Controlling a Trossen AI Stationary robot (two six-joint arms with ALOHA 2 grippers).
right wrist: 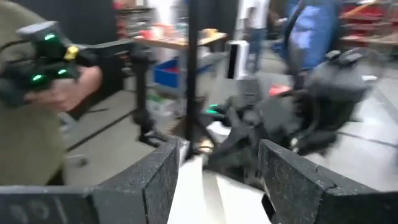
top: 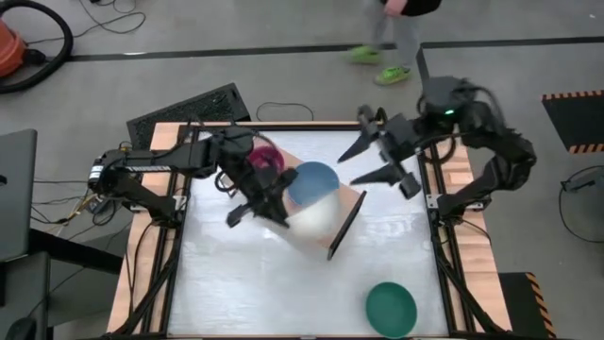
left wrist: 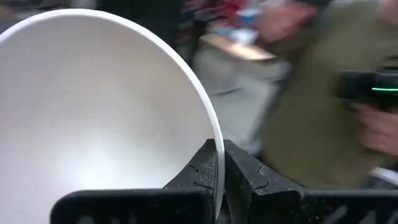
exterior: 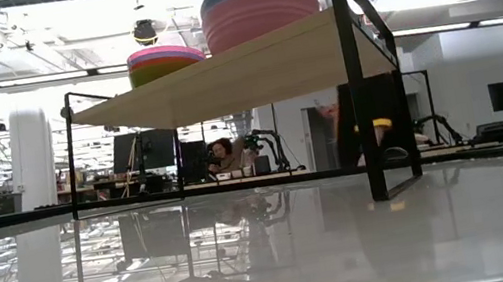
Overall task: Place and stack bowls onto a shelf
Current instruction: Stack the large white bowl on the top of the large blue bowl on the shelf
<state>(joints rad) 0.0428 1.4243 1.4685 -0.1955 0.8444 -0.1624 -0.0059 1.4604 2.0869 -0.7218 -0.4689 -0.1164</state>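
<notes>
The cream-white bowl (left wrist: 93, 118) is pinched at its rim by the left gripper (left wrist: 222, 174) for stacking on the shelf (top: 347, 222); the right gripper (top: 373, 161) fingers are spread, empty.

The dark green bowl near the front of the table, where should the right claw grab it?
Take the dark green bowl by its rim, coming straight down from above. It sits upright and alone on the white tabletop, so one finger could probably slip inside the thin wall, the other outside.
</notes>
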